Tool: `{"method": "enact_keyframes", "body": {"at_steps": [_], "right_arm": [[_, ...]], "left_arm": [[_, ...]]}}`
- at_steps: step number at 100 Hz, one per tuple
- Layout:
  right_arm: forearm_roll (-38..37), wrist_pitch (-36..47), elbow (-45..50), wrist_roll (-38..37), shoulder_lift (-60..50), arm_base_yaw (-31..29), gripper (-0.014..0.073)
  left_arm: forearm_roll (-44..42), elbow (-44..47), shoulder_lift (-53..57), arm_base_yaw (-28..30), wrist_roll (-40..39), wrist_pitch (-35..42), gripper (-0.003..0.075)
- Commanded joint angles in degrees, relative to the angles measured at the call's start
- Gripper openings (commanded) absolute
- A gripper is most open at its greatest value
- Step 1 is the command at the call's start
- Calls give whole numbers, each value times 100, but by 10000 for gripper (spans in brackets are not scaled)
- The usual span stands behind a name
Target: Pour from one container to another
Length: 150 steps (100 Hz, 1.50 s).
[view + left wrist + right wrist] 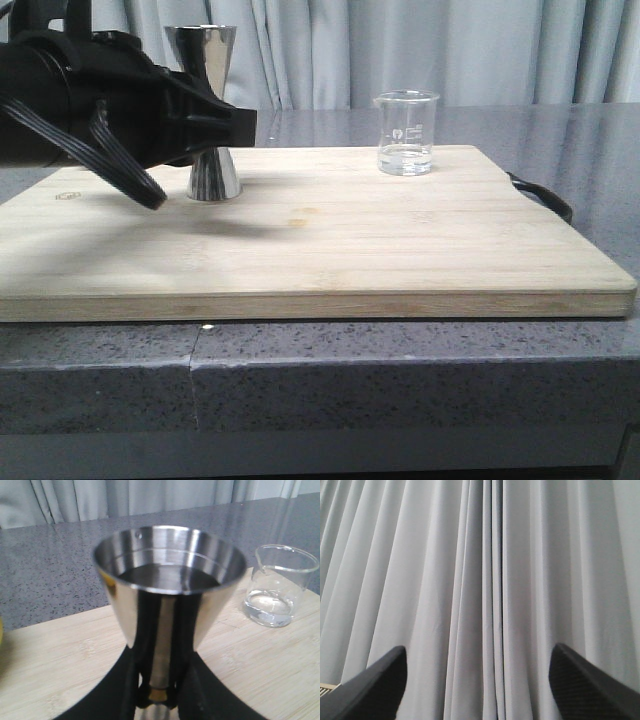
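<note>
The glass beaker (406, 132) is standing upright right of centre in the front view, on the far part of the wooden board (330, 250), holding only a little clear liquid. The steel jigger (207, 110) is standing upper left, dark liquid showing in its cup, so pouring looks largely done. The left pincer (159, 700) is closed around the jigger's steel waist. The right pincer (477, 680) is gaping open, facing the curtain (480, 570), gripping nothing.
</note>
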State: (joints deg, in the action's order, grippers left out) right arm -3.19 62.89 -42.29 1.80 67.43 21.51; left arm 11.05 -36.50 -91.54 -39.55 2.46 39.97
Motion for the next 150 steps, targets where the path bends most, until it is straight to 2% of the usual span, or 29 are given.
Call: {"method": "enact_keyframes", "body": {"at_steps": [1,11,28,53,79,120,143,150], "right_arm": [[30,350,-143,-2,-150,-37,531],[30,350,-143,-2,-150,-37,531],[30,364,-143,-2,-150,-37,531],[30,364,-143,-2,-150,-37,531],[30,364,-143,-2,-150,-37,531],[30,364,-143,-2,-150,-37,531],[63,288,-143,-2,-150,-37,531],[227,163,-143,311,-171,-37,531]], "left_arm": [[-10,-139,122,10,-34,281,-15],[-10,-139,122,10,-34,273,24],[-10,-139,122,10,-34,273,162],[-10,-139,122,10,-34,273,295],[-10,-139,133,10,-34,273,477],[-10,228,741,-1,-34,-35,487],[-19,682,1782,-141,-34,-561,486],[-19,751,2229,-178,-11,-826,484]]}}
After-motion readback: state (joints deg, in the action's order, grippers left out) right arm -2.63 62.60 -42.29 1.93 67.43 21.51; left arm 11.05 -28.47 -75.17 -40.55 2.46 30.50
